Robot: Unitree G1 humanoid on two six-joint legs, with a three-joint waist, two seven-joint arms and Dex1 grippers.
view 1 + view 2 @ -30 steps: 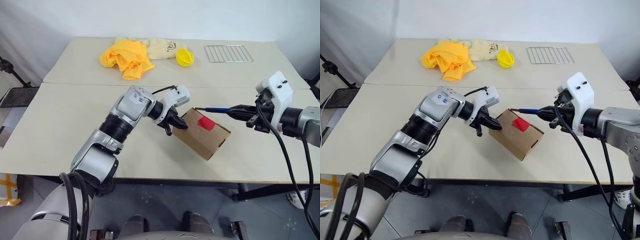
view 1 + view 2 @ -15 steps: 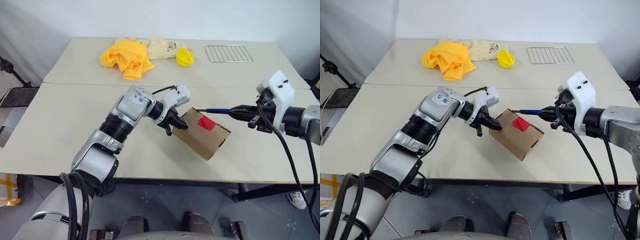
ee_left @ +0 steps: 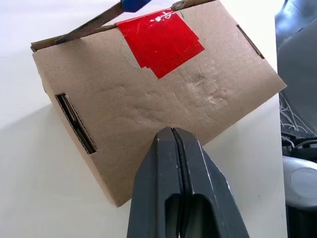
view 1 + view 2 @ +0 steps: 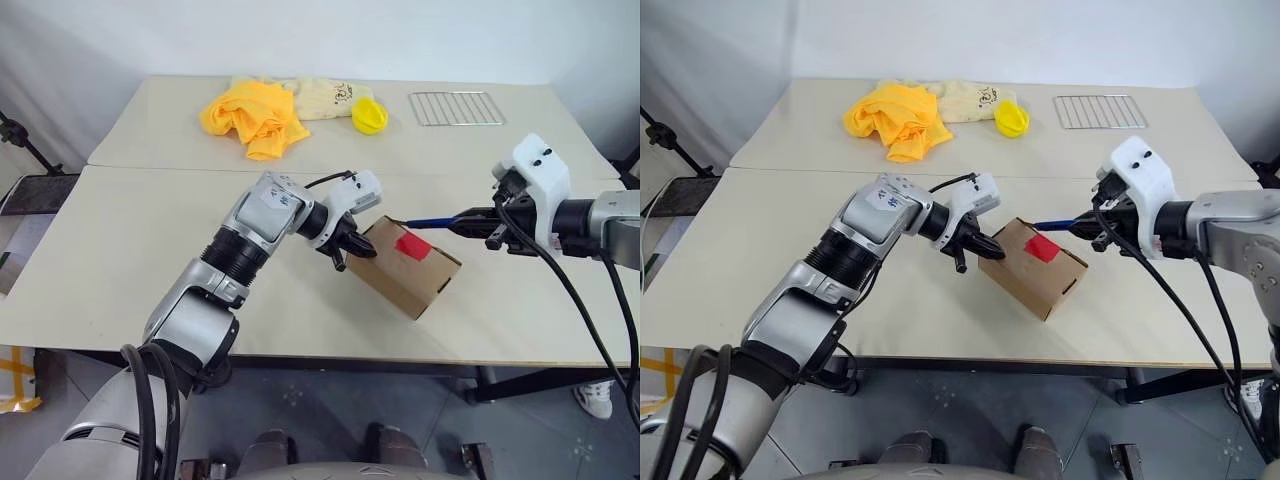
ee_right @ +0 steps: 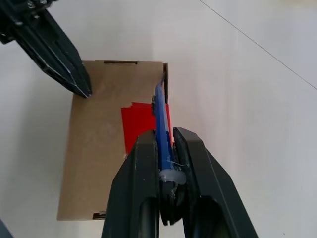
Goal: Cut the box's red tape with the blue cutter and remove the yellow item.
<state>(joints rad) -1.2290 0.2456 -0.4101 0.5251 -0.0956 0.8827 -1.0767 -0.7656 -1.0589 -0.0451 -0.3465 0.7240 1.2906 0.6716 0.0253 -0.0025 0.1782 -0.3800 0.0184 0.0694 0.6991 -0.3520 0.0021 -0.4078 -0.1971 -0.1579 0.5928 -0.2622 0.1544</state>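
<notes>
The brown box lies on the near table with the red tape on its upper face. My left gripper is shut and empty, its tips against the box's left end, as the left wrist view shows over the box and red tape. My right gripper is shut on the blue cutter. The cutter lies along the box's far edge over the tape, with its tip at that edge. The yellow item is in view.
On the far table lie a crumpled yellow cloth, a cream cloth, a round yellow object and a wire rack. A seam separates the two tables. The box sits near the front edge.
My right wrist has turned a little and its housing has shifted slightly left, with the cutter still at the box's far edge. The left gripper and the box have not moved.
</notes>
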